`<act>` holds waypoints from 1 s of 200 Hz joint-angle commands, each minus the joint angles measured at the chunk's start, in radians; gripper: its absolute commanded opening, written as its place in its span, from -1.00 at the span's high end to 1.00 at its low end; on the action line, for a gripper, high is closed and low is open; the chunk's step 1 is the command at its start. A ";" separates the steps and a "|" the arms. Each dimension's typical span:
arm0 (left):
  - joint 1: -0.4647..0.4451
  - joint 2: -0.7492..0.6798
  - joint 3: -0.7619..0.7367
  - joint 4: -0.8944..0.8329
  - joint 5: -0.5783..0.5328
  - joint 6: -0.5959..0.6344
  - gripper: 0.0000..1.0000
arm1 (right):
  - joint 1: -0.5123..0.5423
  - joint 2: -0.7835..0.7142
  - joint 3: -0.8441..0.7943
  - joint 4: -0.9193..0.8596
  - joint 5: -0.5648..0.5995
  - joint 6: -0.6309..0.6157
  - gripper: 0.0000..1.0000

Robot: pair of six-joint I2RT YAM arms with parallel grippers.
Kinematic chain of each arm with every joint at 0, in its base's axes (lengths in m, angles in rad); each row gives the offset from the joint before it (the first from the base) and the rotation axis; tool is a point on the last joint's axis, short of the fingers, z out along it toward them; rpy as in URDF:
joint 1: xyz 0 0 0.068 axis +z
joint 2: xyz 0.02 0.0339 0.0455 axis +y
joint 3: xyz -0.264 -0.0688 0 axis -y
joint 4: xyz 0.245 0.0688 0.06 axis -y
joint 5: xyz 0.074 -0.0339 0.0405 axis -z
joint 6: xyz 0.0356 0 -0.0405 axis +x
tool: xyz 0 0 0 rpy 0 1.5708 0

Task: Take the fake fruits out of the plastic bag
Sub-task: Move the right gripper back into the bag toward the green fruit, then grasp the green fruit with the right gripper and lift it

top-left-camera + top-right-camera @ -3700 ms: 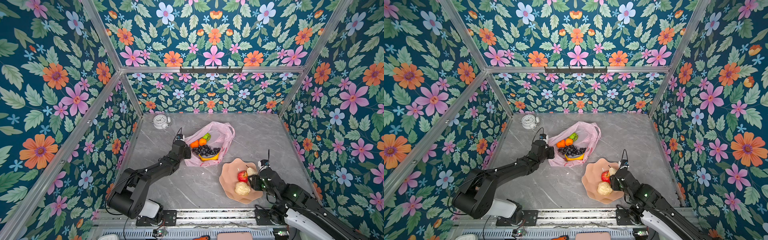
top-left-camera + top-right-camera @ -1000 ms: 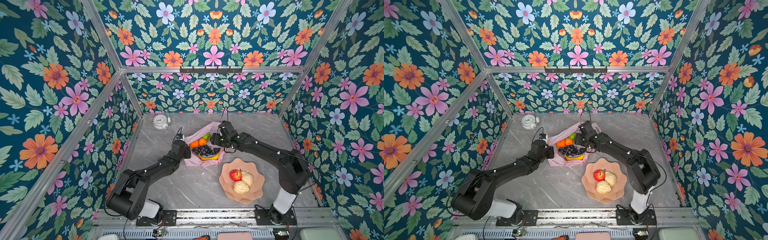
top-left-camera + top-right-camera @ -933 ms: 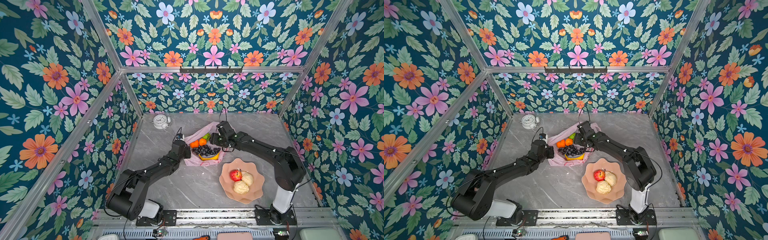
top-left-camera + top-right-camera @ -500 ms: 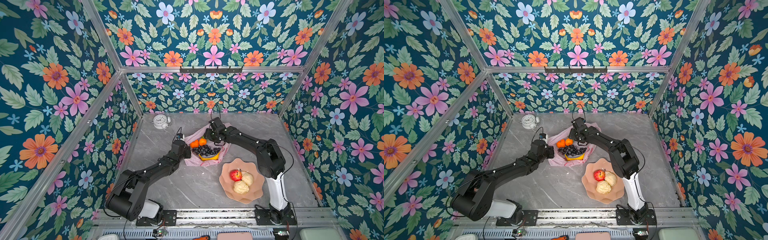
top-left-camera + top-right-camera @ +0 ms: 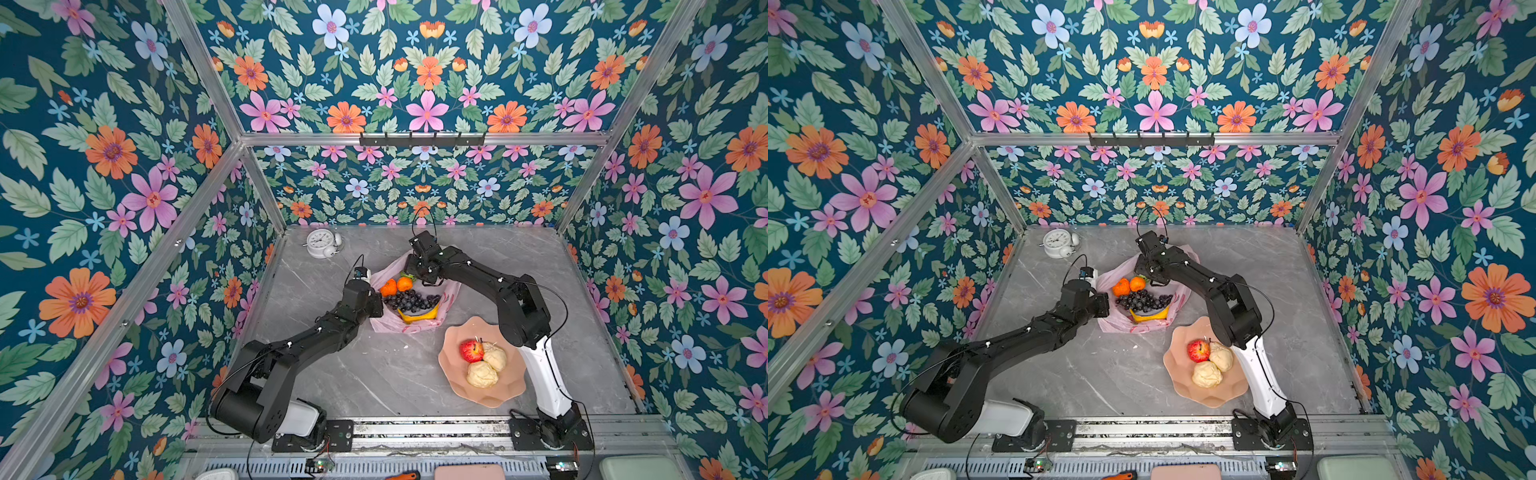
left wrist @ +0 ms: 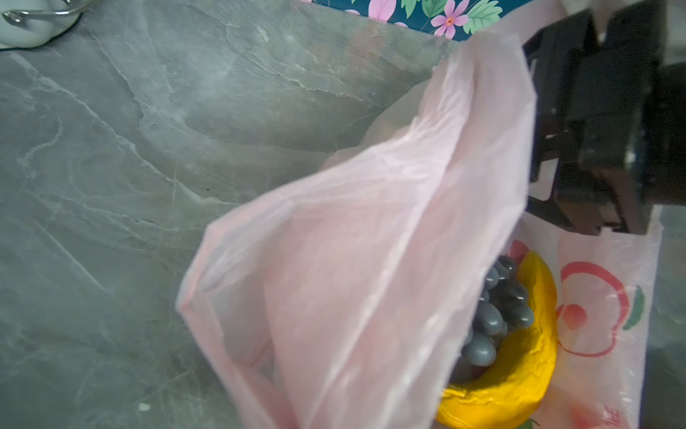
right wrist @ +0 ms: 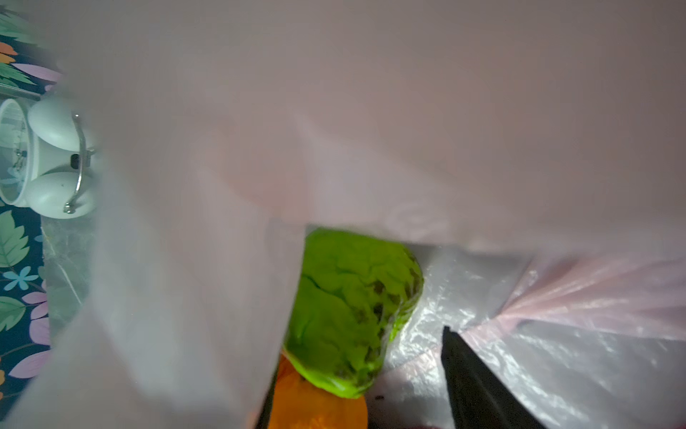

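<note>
Reaching into the plastic bag (image 5: 415, 327) on the counter (image 5: 353, 374), the right end effector (image 5: 417, 274) hangs with jaws apart beside the bumpy green fruit (image 7: 352, 312). The left end effector (image 5: 376, 300) is pinched tight on the bag's left rim. Two oranges (image 5: 388, 287), grape bunch (image 5: 409, 300) and banana (image 5: 417, 317) sit inside; the red apple (image 5: 471, 351) lies in the peach bowl (image 5: 453, 386).

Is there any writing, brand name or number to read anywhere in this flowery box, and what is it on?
Nothing can be read for certain.
plastic bag: a few red printed characters below the red fruit print, seen in the left wrist view, are blurred and cut off by the picture's edge. Not readable.
clock: the dial has marks, too small in both top views and blurred in the right wrist view. Not readable.
</note>
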 commanded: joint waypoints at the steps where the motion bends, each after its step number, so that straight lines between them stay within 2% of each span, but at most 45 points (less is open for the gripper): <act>1: -0.010 -0.009 -0.003 0.030 0.013 0.012 0.99 | -0.001 0.024 0.043 -0.048 0.013 0.006 -0.41; 42: -0.030 -0.004 0.003 0.033 0.023 0.024 0.99 | 0.010 0.069 0.127 -0.095 0.031 -0.010 -0.42; 81: -0.049 -0.006 0.003 0.044 0.034 0.033 0.99 | 0.021 0.106 0.189 -0.125 0.048 -0.033 -0.65; 100: -0.054 -0.013 0.001 0.047 0.035 0.037 0.99 | 0.021 0.144 0.247 -0.167 0.053 -0.042 -0.68; 168: -0.057 -0.019 -0.003 0.048 0.018 0.040 0.98 | 0.020 0.208 0.337 -0.228 0.041 -0.062 -0.68; 200: -0.058 -0.014 -0.002 0.044 0.012 0.040 0.98 | 0.019 0.210 0.341 -0.238 0.047 -0.063 -0.59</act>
